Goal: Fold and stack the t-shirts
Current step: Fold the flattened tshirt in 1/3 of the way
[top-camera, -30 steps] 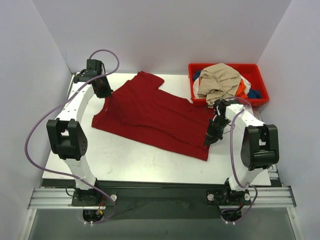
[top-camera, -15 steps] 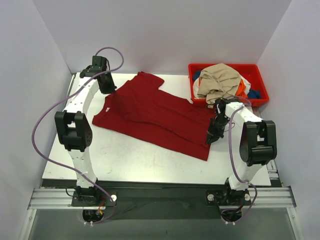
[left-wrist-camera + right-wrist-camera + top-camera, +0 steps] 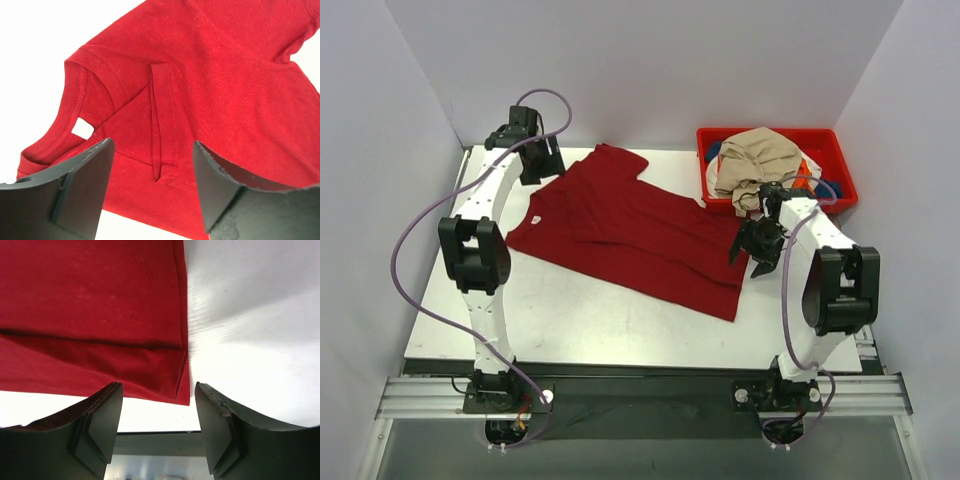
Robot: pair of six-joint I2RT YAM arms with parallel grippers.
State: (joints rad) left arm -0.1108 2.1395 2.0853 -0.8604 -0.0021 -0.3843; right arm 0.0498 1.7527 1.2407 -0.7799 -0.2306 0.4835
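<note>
Your dark red t-shirt (image 3: 630, 235) lies flat on the bench (image 3: 590, 320), collar under the left claw (image 3: 152, 145), hem corner under the right claw (image 3: 157, 386), both claws released and pointing down.

Dark red t-shirt (image 3: 640, 235) — matt cloth; table (image 3: 570, 320) smooth, faintly shiny; bin (image 3: 825, 140) — glossy plastic.

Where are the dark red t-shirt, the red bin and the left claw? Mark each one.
dark red t-shirt (image 3: 640, 235): top external view, middle of its body.
red bin (image 3: 828, 132): top external view, far rim.
left claw (image 3: 152, 147): left wrist view, midway between its fingertips.
</note>
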